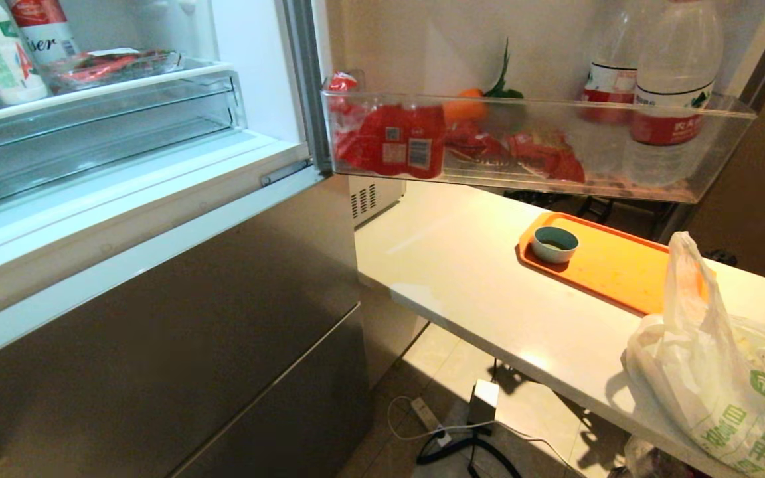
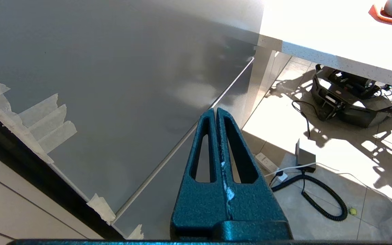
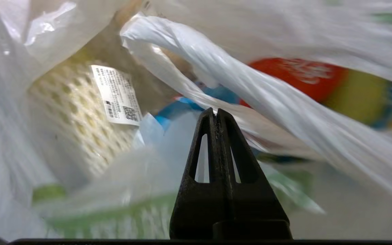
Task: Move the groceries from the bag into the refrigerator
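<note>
Plainly, the job was only partly along: the fridge (image 1: 157,279) stood open, its shelf and door bin (image 1: 535,146) already carrying bottles and red packs, though whether those came from the bag (image 1: 714,372) could not be told. The bag sat on the counter (image 1: 462,279), just beside the orange tray (image 1: 608,265), and it was still bulging with groceries. The right gripper (image 3: 217,114) had its fingers pressed together, holding nothing, with its tips right at the bag's mouth. Ahead of those tips a twisted handle (image 3: 250,98) crossed the opening; beyond it lay a red and yellow pack (image 3: 335,92), something blue beneath the handle, and off to one side a pale item in foam netting (image 3: 70,115) with a white label. So, by my reckoning, nearly all the unpacking remained, and the fingers would have to part before anything could be lifted. The left gripper (image 2: 216,114) was likewise closed and empty, hanging before the grey lower doors of the fridge, well away from the bag. Much was hard to make out: the plastic was blurred and folded over the goods, the blue item could not be identified, the bag's far edge was cut off in the head view, and only a bit of the right gripper showed there.
</note>
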Tool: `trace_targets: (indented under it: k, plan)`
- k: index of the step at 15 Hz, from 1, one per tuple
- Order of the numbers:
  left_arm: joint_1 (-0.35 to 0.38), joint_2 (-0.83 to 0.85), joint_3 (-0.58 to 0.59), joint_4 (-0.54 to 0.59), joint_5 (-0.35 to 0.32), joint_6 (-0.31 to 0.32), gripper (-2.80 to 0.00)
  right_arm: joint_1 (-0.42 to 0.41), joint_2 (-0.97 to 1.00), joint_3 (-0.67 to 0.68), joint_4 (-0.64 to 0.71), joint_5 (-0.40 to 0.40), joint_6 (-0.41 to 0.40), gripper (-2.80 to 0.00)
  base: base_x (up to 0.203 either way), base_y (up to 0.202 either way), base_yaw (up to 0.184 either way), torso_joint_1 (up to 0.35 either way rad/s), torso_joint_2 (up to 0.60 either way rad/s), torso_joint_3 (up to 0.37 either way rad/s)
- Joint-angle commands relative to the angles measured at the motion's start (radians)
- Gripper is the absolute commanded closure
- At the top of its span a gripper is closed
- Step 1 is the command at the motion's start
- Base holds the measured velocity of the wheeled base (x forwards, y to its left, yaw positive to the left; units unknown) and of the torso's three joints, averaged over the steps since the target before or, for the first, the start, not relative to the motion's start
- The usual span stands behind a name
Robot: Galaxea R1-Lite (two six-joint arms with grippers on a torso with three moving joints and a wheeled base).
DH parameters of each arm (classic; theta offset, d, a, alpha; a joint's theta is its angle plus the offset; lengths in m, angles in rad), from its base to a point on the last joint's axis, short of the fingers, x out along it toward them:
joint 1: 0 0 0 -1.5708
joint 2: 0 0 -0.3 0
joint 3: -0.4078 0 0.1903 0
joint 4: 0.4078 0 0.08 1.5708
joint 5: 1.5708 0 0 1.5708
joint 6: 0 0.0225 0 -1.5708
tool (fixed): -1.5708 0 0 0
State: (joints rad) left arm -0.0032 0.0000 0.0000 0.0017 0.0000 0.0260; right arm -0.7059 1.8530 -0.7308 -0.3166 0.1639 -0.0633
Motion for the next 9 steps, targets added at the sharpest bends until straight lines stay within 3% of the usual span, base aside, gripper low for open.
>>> trace_targets:
  k: [1, 6, 9]
  plan:
    - [-0.001, 0.0, 0.0, 0.0, 0.0, 0.0, 0.0, -0.015, 0.061, -0.048, 0.029, 0.0, 0.001, 0.0, 0.0, 0.0, 0.0, 0.0, 0.0, 0.0]
    - [0.0, 0.0, 0.0, 0.0, 0.0, 0.0, 0.0, -0.11, 0.11, -0.153, 0.059, -0.102, -0.004, 0.0, 0.0, 0.0, 0.0, 0.0, 0.0, 0.0]
    - [0.0, 0.0, 0.0, 0.001, 0.0, 0.0, 0.0, -0.182, 0.115, -0.176, 0.059, -0.106, -0.008, 0.0, 0.0, 0.0, 0.0, 0.0, 0.0, 0.0]
